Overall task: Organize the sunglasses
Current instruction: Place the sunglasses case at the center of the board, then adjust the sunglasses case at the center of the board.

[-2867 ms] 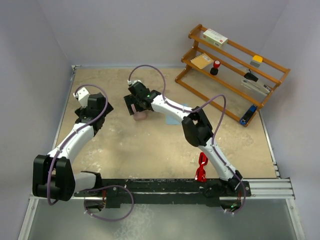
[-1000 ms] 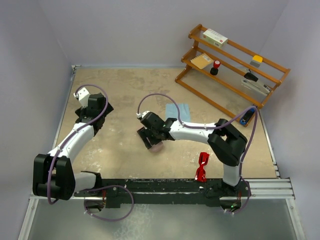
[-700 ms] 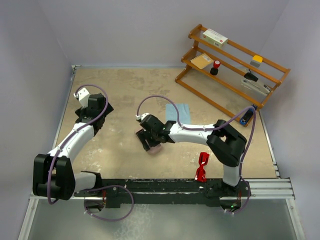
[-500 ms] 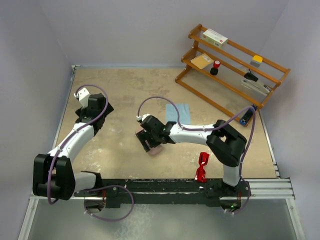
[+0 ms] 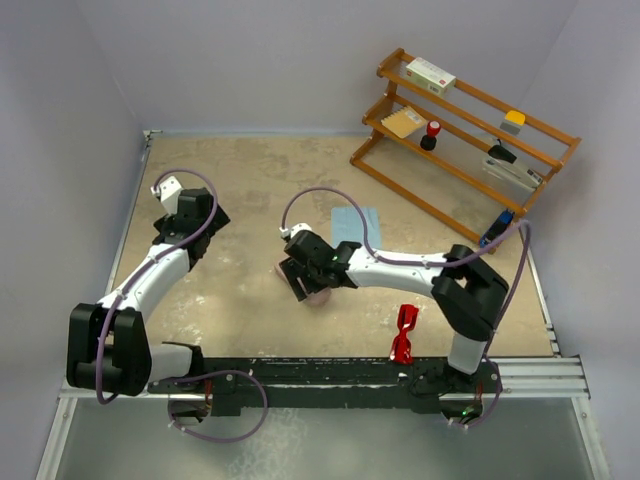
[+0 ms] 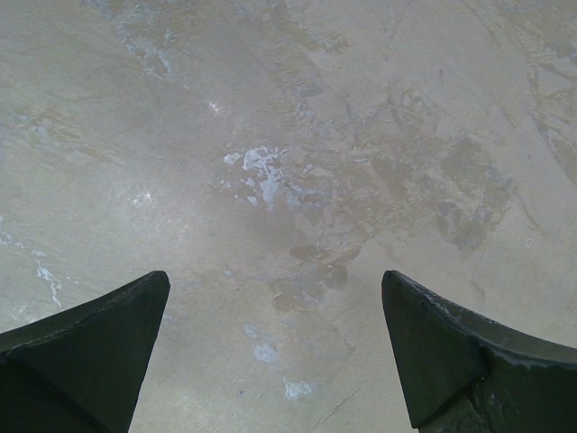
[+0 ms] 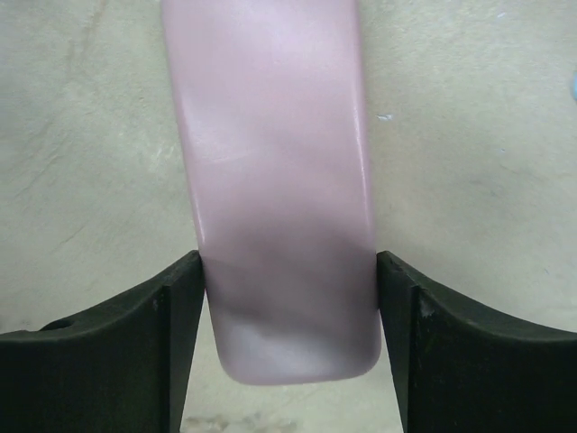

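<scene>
A: Right arm?
B: Right fingers (image 7: 135, 352) are clamped on the pink case (image 7: 279, 180), one on each long side, both touching it. The case's smooth outer shell faces the wrist camera. Neither view shows whether it sits on the tabletop (image 6: 297, 162) or is held just above it.
A: Left?
B: Left fingers (image 6: 81, 361) are spread wide, with mottled tabletop showing between them. That arm is over the left side, well apart from the case.
A: Sunglasses?
B: The red sunglasses (image 5: 404, 333) lie at the near edge of the tabletop, just beside the right arm's base, well apart from the case and from both sets of fingers. The blue cloth (image 5: 355, 222) lies flat beyond the right forearm, between the case and the wooden rack (image 5: 470, 130) at the far right.
</scene>
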